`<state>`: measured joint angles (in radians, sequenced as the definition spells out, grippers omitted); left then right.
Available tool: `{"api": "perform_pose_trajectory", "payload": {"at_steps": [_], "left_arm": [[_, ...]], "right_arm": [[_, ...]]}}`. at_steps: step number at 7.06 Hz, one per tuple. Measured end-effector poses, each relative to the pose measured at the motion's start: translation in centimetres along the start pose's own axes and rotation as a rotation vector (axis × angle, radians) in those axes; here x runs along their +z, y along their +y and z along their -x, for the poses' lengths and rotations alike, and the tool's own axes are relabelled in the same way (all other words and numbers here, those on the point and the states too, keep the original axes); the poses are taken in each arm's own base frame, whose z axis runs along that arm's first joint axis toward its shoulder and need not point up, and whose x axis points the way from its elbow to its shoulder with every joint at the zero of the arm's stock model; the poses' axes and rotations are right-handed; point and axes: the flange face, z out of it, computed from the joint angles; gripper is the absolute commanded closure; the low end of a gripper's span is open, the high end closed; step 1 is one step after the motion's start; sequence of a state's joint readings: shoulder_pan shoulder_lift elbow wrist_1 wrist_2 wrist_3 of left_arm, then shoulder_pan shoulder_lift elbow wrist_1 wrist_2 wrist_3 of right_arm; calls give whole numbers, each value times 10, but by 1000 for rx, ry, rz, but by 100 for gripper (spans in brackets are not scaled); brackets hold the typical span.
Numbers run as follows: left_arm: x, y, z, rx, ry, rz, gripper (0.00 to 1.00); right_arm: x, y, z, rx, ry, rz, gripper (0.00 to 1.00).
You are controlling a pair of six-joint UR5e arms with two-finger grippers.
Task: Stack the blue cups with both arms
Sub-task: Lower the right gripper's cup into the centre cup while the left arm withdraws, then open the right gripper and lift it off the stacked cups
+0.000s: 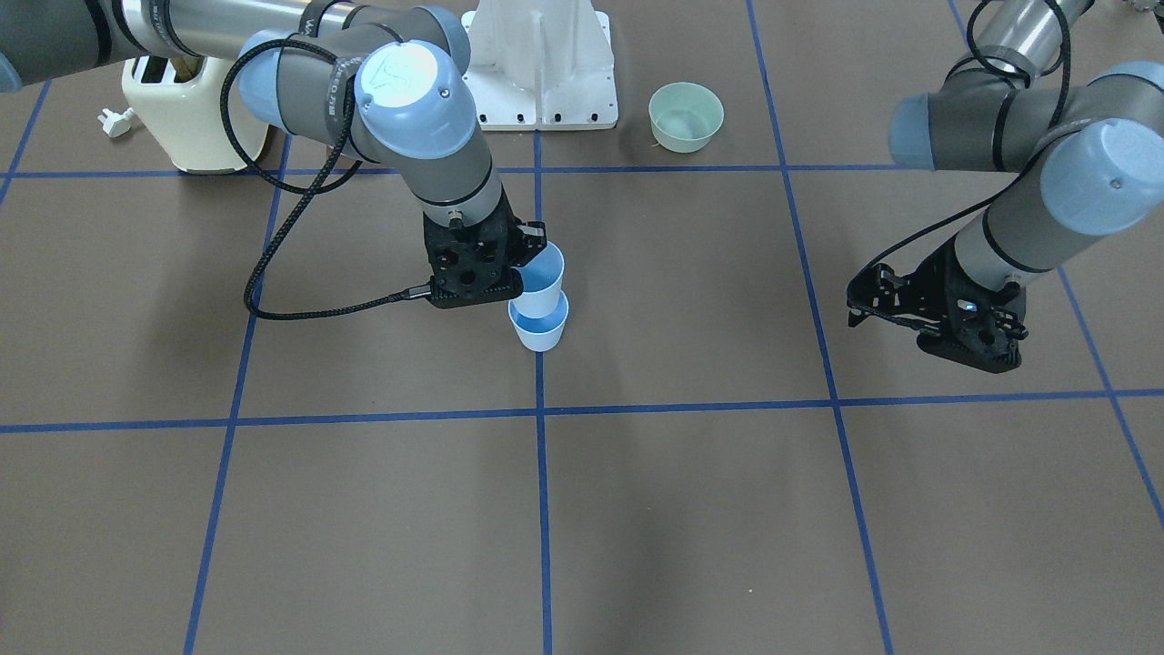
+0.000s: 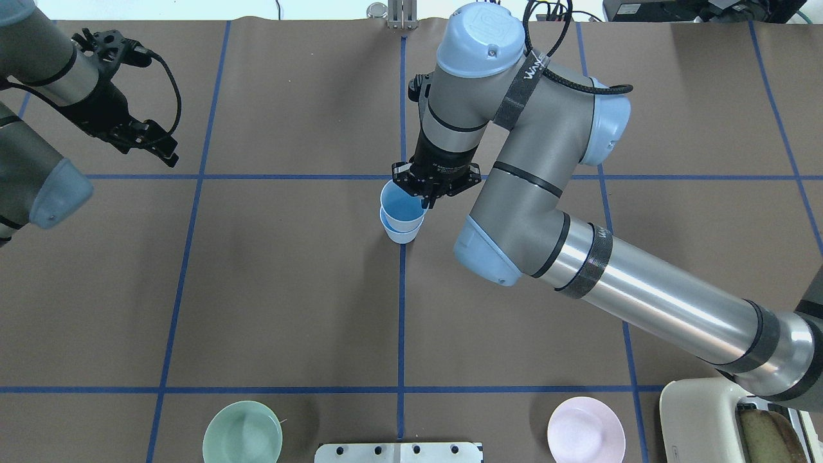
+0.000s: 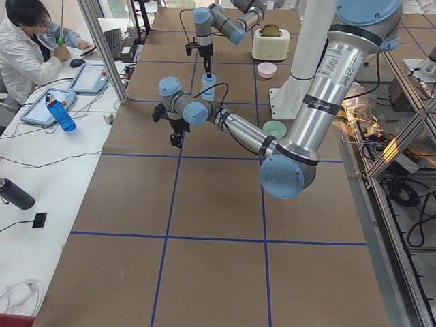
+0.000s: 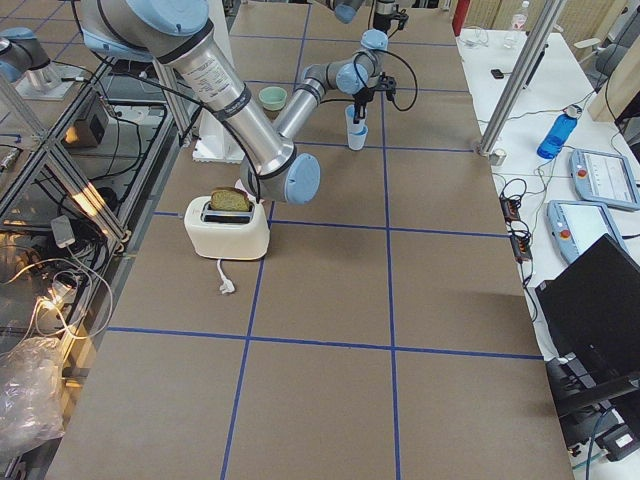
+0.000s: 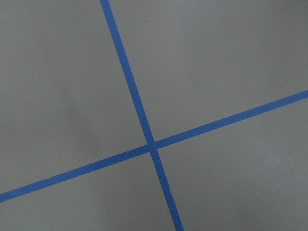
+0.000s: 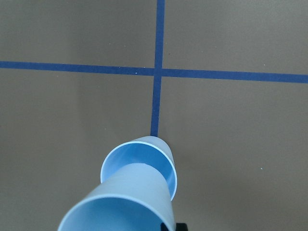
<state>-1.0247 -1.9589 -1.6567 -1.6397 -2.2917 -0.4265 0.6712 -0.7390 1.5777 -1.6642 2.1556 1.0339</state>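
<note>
At far left of the overhead view, hovers with the left arm (image 2: 38, 77) folded at the elbow and the left gripper (image 2: 162, 148) aimed down and inward, clear of the table (image 2: 289, 289) and touching nothing. Its jaws stand wide apart. Shows only crossed blue tape (image 5: 151, 144) from that wrist.

Toward the middle, finds both cups on the centre tape line, just on the robot's side of a crossing. Stands upright on the table there as the lower cup (image 2: 402, 236): pale blue, tapered, mouth up. Sits base-down in that mouth as the upper cup (image 2: 400, 207): same colour and shape, only partly sunk in, seemingly a little tilted.

Clamps the upper cup's rim with the right gripper (image 2: 422, 195), on the side facing its own arm.

Further right, comes in from the lower right corner as the right arm (image 2: 540, 148), forearm long and low, elbow doubled back, wrist pointing straight down over the cups.
</note>
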Motion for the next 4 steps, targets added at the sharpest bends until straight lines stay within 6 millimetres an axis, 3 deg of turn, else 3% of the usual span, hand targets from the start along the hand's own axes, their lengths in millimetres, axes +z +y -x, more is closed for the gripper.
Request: {"api": "perform_pose_trajectory", "payload": {"at_steps": [2,3,4], "left_arm": [[0,0,0,0,1,-1,3],[0,0,0,2,1,-2,3],[-1,0,-1,3,1,-3,3]], "right_arm": [[1,0,0,-1,1,-1,82],[1,0,0,0,1,-1,60],[1,0,0,0,1,-1,30]]}}
